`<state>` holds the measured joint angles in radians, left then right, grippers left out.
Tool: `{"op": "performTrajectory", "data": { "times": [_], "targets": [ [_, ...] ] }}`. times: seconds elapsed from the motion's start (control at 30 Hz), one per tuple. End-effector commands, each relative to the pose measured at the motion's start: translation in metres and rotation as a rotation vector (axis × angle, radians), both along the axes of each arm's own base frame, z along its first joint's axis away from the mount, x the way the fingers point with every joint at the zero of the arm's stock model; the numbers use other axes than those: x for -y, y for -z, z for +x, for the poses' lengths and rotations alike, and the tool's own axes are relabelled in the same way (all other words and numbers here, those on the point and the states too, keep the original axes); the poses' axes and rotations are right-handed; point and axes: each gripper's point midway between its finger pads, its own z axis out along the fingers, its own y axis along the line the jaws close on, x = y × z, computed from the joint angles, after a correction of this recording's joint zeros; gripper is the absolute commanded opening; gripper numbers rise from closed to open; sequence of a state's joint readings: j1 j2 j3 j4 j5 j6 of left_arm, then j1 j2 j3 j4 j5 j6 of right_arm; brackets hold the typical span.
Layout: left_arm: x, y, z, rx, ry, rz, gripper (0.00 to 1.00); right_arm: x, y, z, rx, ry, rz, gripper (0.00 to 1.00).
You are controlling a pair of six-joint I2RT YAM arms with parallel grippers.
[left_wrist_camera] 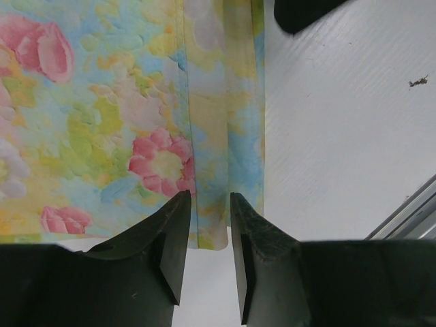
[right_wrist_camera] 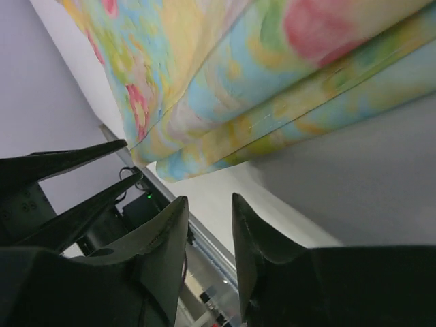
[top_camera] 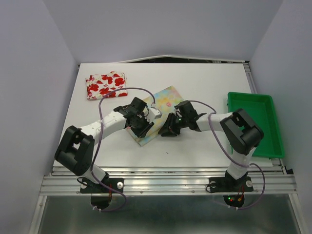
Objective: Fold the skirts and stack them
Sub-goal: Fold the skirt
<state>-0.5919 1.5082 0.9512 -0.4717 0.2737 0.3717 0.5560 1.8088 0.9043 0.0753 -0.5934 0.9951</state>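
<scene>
The pale yellow pastel floral skirt (top_camera: 166, 100) lies folded in the middle of the table, with both grippers at its near end. In the left wrist view the skirt (left_wrist_camera: 102, 122) fills the upper left. My left gripper (left_wrist_camera: 210, 204) is open by a narrow gap just over the skirt's near edge, with nothing between the jaws. My right gripper (right_wrist_camera: 210, 204) is open and empty, low beside the skirt's layered folded edge (right_wrist_camera: 225, 61). The white skirt with red flowers (top_camera: 106, 84) lies folded at the far left. From above, the left gripper (top_camera: 144, 127) and right gripper (top_camera: 166, 130) almost meet.
A green plastic tray (top_camera: 253, 100) stands at the right edge of the table. The metal rail of the table's front edge (left_wrist_camera: 409, 211) runs some way in front of the grippers. A small dark speck (left_wrist_camera: 417, 82) lies on the white tabletop.
</scene>
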Motion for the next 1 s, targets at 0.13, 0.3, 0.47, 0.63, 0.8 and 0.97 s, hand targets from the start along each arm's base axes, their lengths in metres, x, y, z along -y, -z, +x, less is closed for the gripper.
{"op": "performTrajectory", "data": {
  "times": [0.13, 0.3, 0.47, 0.63, 0.8, 0.97],
  "targets": [
    [0.012, -0.013, 0.005, -0.01, -0.024, -0.054, 0.4, -0.052, 0.019, -0.024, -0.189, 0.056, 0.111, 0.31],
    [0.011, -0.012, 0.002, -0.016, -0.029, -0.062, 0.4, -0.067, 0.025, -0.027, -0.192, 0.056, 0.107, 0.31],
    [0.009, -0.007, 0.002, -0.025, -0.037, -0.042, 0.4, -0.063, 0.041, -0.028, -0.212, 0.073, 0.075, 0.28],
    [0.002, -0.001, 0.01, -0.002, -0.081, -0.001, 0.37, -0.059, 0.043, -0.03, -0.214, 0.086, 0.063, 0.24],
    [-0.003, -0.007, 0.02, 0.055, -0.112, 0.016, 0.39, -0.056, 0.047, -0.032, -0.217, 0.089, 0.046, 0.22],
    [-0.007, -0.003, 0.022, 0.065, -0.108, 0.044, 0.42, -0.054, 0.048, -0.033, -0.222, 0.096, 0.037, 0.22]
  ]
}}
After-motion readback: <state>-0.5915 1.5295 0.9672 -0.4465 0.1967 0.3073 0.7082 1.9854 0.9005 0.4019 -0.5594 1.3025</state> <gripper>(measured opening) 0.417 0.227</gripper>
